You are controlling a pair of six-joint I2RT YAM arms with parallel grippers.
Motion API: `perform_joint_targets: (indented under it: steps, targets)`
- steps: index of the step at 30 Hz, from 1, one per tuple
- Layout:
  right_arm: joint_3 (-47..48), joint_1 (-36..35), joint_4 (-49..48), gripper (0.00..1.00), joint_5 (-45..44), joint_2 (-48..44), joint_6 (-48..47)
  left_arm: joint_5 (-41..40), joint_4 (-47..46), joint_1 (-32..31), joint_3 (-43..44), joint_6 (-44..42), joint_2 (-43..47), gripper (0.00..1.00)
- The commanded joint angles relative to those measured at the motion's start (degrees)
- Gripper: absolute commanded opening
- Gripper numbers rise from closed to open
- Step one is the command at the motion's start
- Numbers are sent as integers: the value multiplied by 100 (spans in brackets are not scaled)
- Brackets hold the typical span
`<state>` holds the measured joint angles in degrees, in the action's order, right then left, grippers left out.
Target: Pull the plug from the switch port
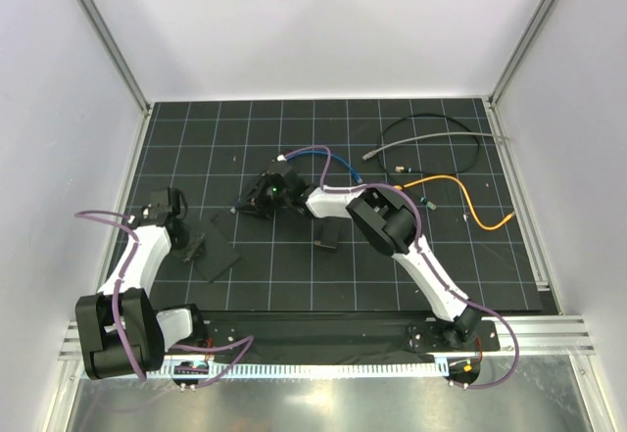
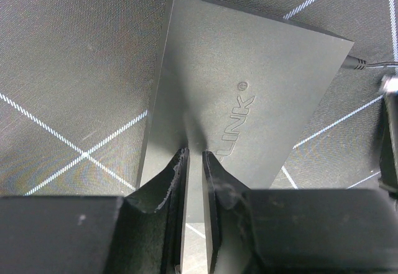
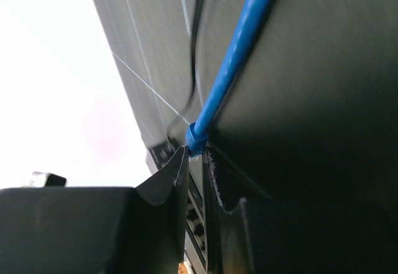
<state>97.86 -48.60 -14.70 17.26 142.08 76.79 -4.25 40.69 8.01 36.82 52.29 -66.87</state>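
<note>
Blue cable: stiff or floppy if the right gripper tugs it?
Likely floppy: the blue cable is thin and arcs loosely over the mat in the top view, so it should bend, not push. Its boot at the right gripper looks thicker, probably the firmer hold.

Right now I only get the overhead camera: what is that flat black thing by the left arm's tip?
Observer: The left wrist view shows it is the switch, with "LINK" lettered on top.
Operator: Is the arm holding it?
Observer: The left fingers seem to press their tips on its near end.
Operator: And the right arm?
Observer: The right fingers pinch the plug of a blue cable at their very tips.
</note>
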Motion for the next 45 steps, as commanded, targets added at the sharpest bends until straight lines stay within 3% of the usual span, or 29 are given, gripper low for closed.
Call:
perform_joint_targets:
  steps: [1, 5, 12, 15, 19, 23, 27, 31, 33, 39, 45]
  targets:
    - [-382, -71, 301, 1, -21, -680, -542, -93, 36, 43, -175, -96, 24, 18]
    - [-645, -264, 371, 1, 418, -1286, -929, -23, 27, 43, -79, -184, 226, 17]
    - [-1190, -782, 117, 1, 1253, -2623, -1105, 1004, -236, 43, 168, -650, 648, 19]
    - [-1331, -862, -172, 1, 1692, -3062, -808, 1312, -421, 43, 221, -781, 964, 19]
    - [-1472, -862, -1287, 1, 2211, -3415, 123, 1505, -597, 43, 221, -931, 1246, 20]
    - [-1052, -853, -1326, 1, 2502, -3643, -22, 1638, -632, 43, 247, -1028, 1370, 20]
    - [-550, -731, -440, 1, 2555, -3801, -918, 1787, -650, 43, 229, -1072, 1422, 20]
    - [-5, -397, 1998, 1, 1635, -4135, -2456, 1972, -676, 34, 264, -1107, 1475, 20]
    - [101, -38, 2679, 1, 1317, -4381, -2948, 2024, -676, 43, 282, -1133, 1510, 21]
    - [-57, 1237, 4042, 1, 254, -4856, -3671, 2113, -720, 43, 256, -1151, 1519, 21]
    - [-268, 2521, 4396, 1, -81, -4655, -4128, 2227, -799, 43, 185, -1160, 1493, 22]
